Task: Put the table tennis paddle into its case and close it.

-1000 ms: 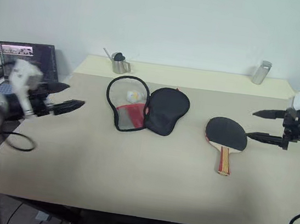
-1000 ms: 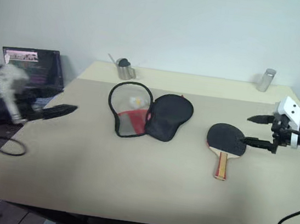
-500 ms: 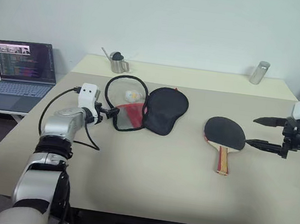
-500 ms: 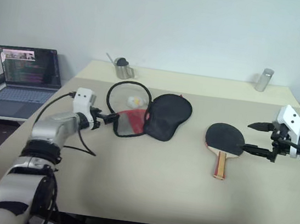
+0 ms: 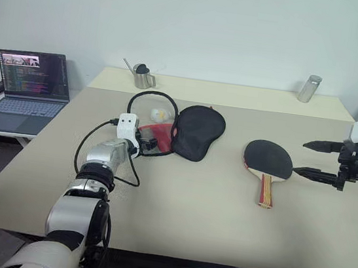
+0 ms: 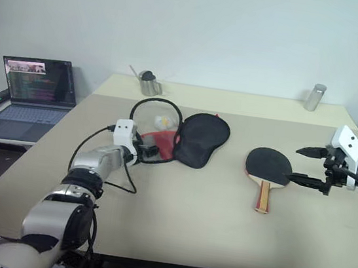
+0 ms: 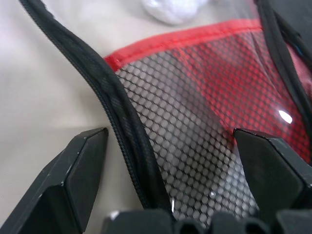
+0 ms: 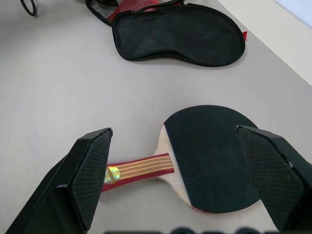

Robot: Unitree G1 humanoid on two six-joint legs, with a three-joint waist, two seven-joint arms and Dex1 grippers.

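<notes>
The left arm is built of rounded silver-grey metal segments joined by black bands, with a black cable looping loose beside the forearm. A white boxy camera housing sits on its wrist, just behind the left end effector (image 5: 148,144), whose two fingers (image 7: 78,183) are matte black, flat-faced wedges. The right end effector (image 5: 312,159) has two slim, pointed black fingers (image 8: 85,173) with finely cross-hatched pads, a black bracket and an angular white housing behind them.

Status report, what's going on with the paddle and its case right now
Left gripper open, straddling the case's zipper edge. Right gripper open, above the table tennis paddle, which lies flat on the table. Case unzipped, white ball inside.
</notes>
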